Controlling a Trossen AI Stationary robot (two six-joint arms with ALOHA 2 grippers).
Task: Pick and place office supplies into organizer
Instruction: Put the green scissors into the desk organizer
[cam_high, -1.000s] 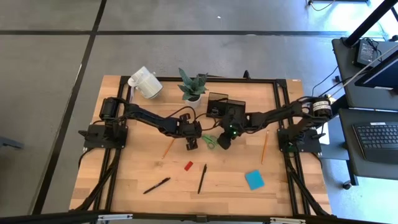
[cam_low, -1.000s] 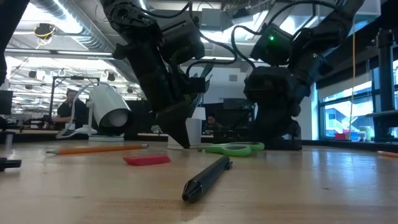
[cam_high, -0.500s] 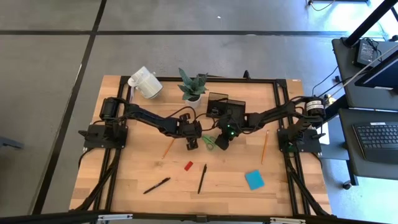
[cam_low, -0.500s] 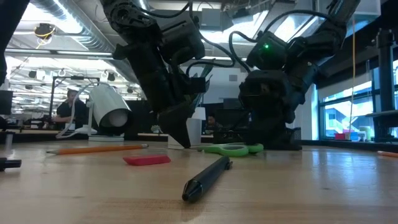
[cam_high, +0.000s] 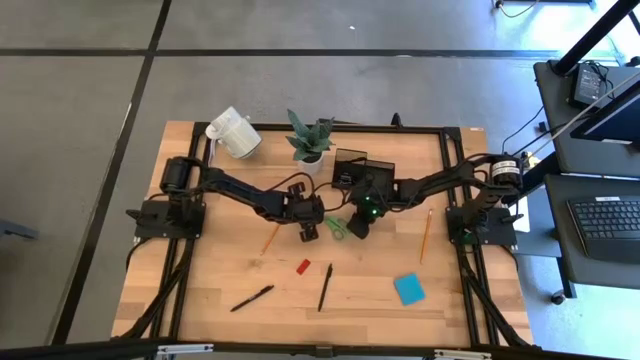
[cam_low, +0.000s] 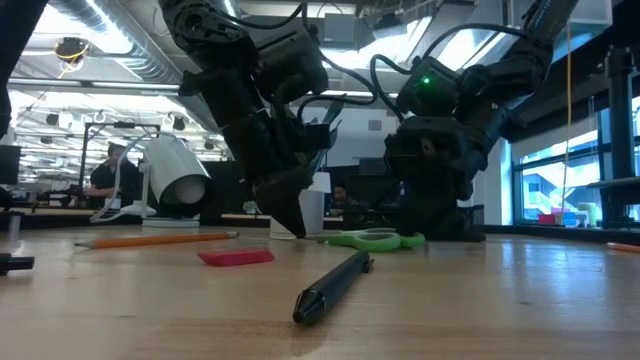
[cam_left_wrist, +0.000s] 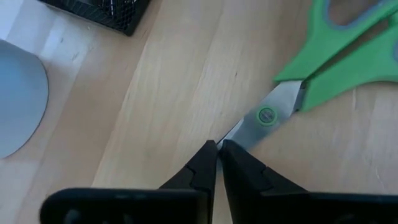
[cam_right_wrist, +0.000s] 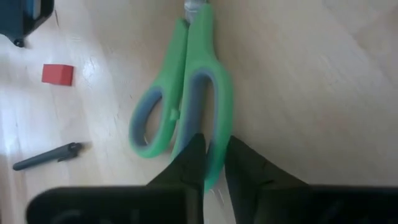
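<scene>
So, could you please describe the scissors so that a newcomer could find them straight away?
Start at the black organizer at the table's far edge and come toward the near side, between the two grippers. The scissors lie flat there, blades toward the left gripper. Their bright green handles are the only green thing lying on the wood.

I see the scissors (cam_high: 336, 227) on the tabletop (cam_high: 220, 270) between both hands, organizer (cam_high: 352, 166) just behind them.

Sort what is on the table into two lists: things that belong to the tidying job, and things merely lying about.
Job: scissors, pencils, pens, blue sticky pad, red block, organizer.

Lying about: white lamp, potted plant.
</scene>
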